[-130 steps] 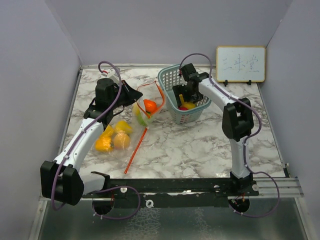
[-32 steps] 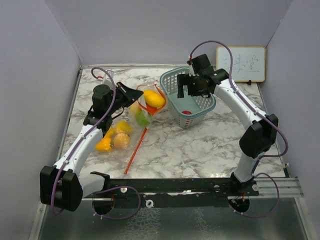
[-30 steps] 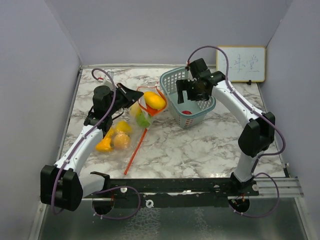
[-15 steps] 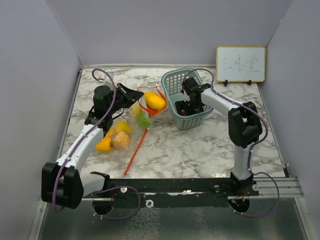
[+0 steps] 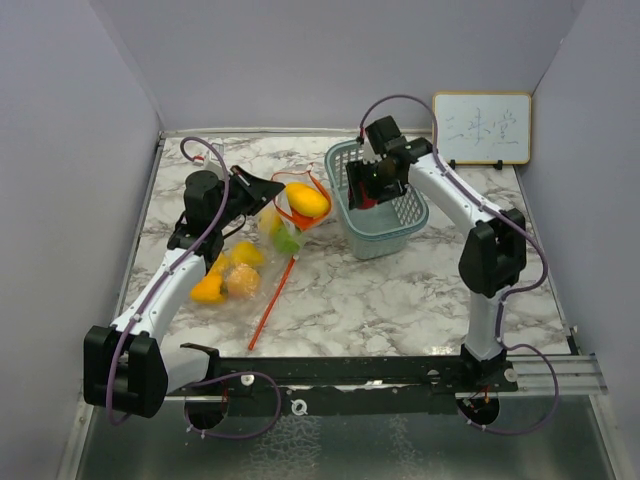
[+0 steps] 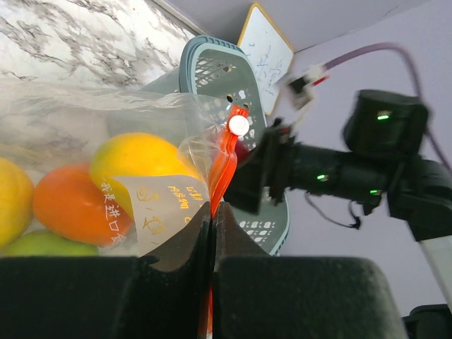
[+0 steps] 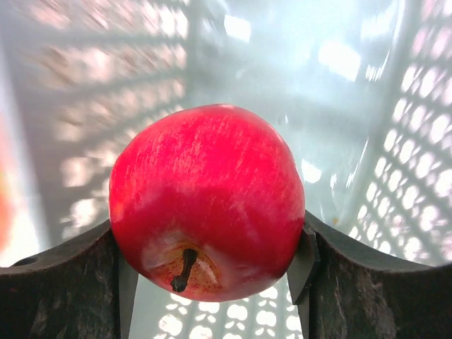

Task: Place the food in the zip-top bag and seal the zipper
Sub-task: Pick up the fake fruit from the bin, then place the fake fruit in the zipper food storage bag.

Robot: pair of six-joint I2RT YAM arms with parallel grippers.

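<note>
A clear zip-top bag (image 5: 255, 262) with an orange zipper rim (image 5: 322, 190) lies left of centre. Inside it are a yellow-orange fruit (image 5: 308, 200), a green one (image 5: 286, 240), and yellow and orange ones (image 5: 225, 280). My left gripper (image 5: 256, 190) is shut on the bag's orange rim (image 6: 224, 166) and holds the mouth up and open. In the left wrist view (image 6: 212, 212) the fruits (image 6: 138, 161) show through the plastic. My right gripper (image 5: 364, 188) is inside the pale blue basket (image 5: 392, 232). In the right wrist view (image 7: 212, 263) it is shut on a red apple (image 7: 208, 191).
A small whiteboard (image 5: 481, 128) stands at the back right. A long orange strip of the bag's zipper (image 5: 272, 300) lies on the marble table (image 5: 400, 300). Purple walls close in the left, back and right sides. The basket wall (image 7: 395, 141) surrounds the right gripper.
My right gripper dropped from above the basket down into it, closed on the red apple and has risen a little. The left gripper kept holding the bag's rim.
</note>
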